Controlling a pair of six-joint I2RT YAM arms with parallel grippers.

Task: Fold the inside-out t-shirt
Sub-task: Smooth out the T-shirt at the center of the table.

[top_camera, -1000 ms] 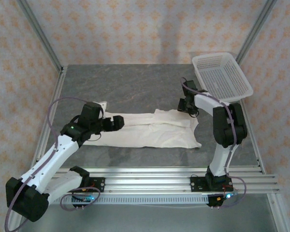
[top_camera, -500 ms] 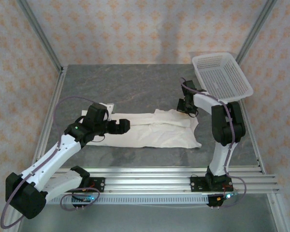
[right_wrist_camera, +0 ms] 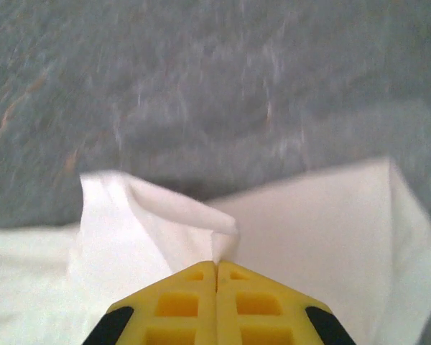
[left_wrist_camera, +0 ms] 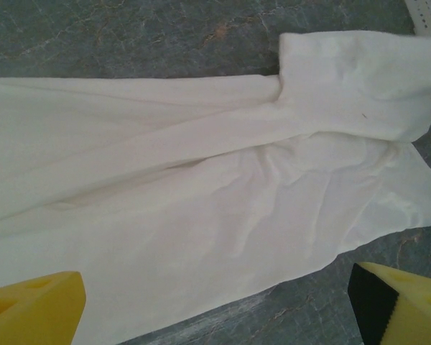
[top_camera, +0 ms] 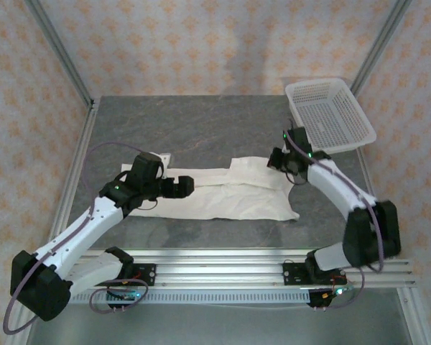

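The grey table carries the white t-shirt, which lies as a long flat band across its middle, left to right, in the same place as a second ago. The right arm has changed most: it stood upright over its base before, and now its elbow hangs low toward the near right edge. The left arm has slid a little to the right along the cloth. The white basket sits at the far right corner, unmoved.

The left gripper hovers over the left part of the t-shirt, and its yellow fingers stand wide apart with cloth spread between them, none of it held. The right gripper is at the far right corner of the t-shirt. Its jaws, partly parted a second ago, are now pressed together, pinching a small raised peak of fabric at their tips.
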